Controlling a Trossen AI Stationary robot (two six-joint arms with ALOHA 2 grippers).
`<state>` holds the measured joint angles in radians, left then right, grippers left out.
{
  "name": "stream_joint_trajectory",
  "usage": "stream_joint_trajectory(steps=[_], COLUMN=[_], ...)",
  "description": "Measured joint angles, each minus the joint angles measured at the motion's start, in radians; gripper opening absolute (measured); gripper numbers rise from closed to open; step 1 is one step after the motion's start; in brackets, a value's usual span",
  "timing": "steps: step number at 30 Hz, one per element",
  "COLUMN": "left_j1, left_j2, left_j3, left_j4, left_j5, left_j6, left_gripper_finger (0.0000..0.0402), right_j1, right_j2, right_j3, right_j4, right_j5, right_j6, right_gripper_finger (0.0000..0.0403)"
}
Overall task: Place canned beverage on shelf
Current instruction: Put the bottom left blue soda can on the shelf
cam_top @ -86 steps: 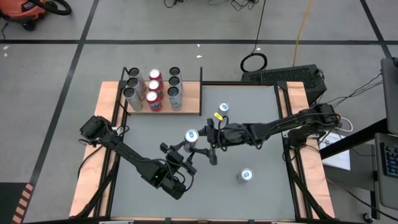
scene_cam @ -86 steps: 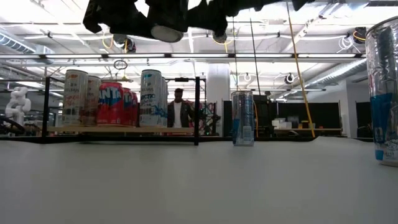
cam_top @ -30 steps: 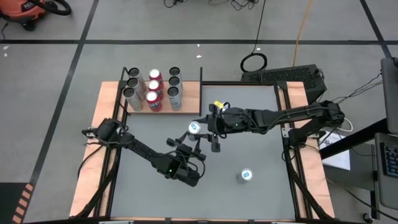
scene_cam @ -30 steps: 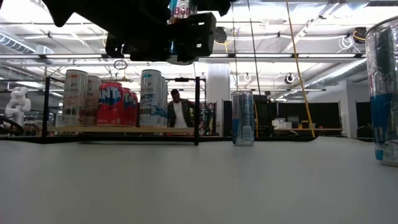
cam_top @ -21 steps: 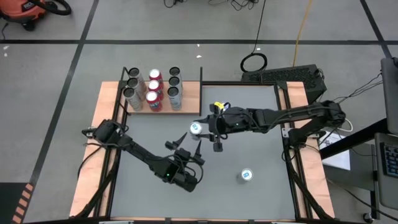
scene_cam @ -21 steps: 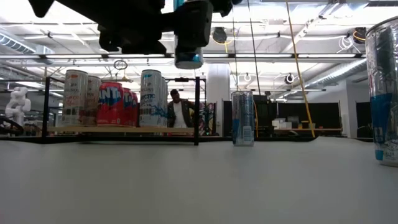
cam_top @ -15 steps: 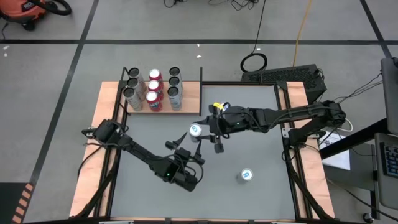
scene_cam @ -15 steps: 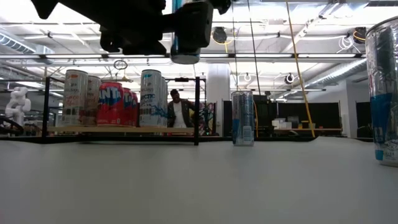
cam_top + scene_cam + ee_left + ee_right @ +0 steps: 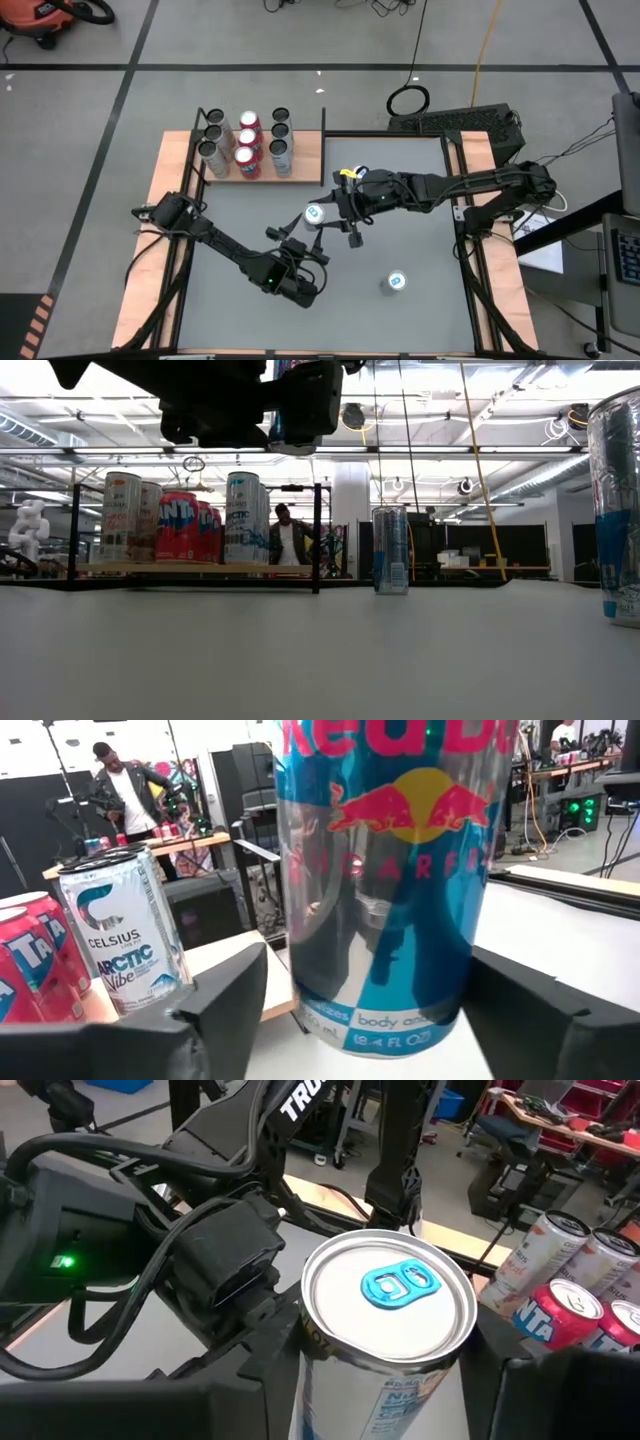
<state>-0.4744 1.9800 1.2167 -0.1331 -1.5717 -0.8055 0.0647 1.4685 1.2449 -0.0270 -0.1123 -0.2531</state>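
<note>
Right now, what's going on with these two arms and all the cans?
The right end effector holds a blue-and-silver can in the air over the table's middle. The left end effector sits open around it, holding nothing. Nine cans already stand on the wooden shelf; two more cans wait on the grey table.

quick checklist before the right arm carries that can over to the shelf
1. Grip: right gripper shut on the tall silver-and-blue Red Bull can - ok.
2. Can lifted off the grey tabletop: hangs high in the low view - ok.
3. Can upright: top faces up in the right wrist view - ok.
4. Left gripper clear of the can: open, but still around it in the left wrist view - not yet.
5. Free spot on the light-brown wooden shelf: bare board right of the standing cans - ok.
6. Clearance past the shelf's black posts - cannot tell.
</note>
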Motion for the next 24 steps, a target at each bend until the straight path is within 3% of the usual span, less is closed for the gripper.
stream_joint_trajectory(steps=[9, 16, 24], left_j1=[0.001, 0.000, 0.027], left_j2=[0.000, 0.000, 0.000], left_j3=[0.000, 0.000, -0.001], left_j4=[0.022, 0.021, 0.023], left_j5=[0.006, 0.014, -0.002], left_j6=[0.010, 0.007, 0.002], left_gripper_finger=[0.0217, 0.0218, 0.0219], right_j1=[0.000, 0.000, 0.001], right_j2=[0.000, -0.002, -0.002], right_j3=[0.002, 0.002, 0.002], right_j4=[-0.004, -0.019, -0.004], right_j5=[0.005, 0.008, 0.089], right_j6=[0.006, 0.090, 0.192], right_gripper_finger=[0.0155, 0.0165, 0.0237])
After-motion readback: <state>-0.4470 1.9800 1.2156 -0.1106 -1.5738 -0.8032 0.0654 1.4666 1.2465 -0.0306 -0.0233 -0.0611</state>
